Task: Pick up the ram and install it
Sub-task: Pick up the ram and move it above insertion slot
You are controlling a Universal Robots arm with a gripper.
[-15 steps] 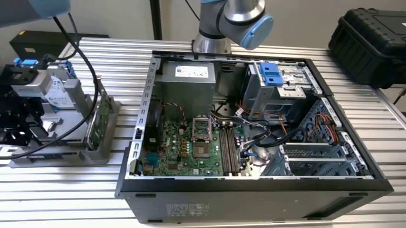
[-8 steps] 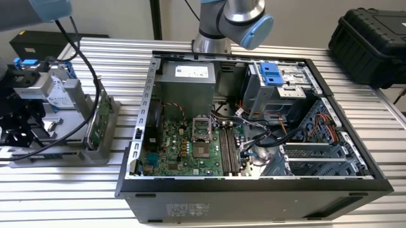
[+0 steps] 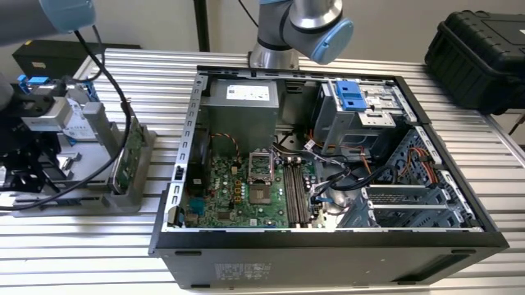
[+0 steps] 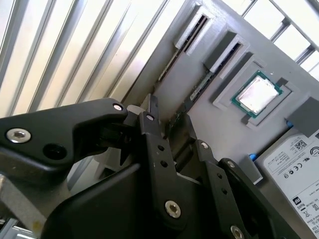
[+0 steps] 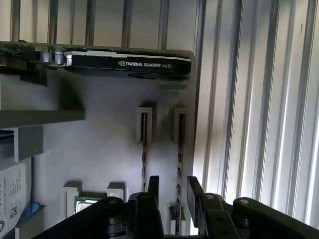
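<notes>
As the hand (image 5: 173, 188) straddles it, ram (image 5: 180, 149) on edge in grey holder (image 5: 109, 129)

It was a robotics lab — an opened computer case (image 3: 328, 252) lay on a slatted aluminium surface (image 3: 82, 246), a robot arm (image 3: 276, 54) mounted at its far edge.

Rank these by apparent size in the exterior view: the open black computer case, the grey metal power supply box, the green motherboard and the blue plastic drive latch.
Largest to smallest:
1. open black computer case
2. green motherboard, partly under cables
3. grey metal power supply box
4. blue plastic drive latch
</notes>
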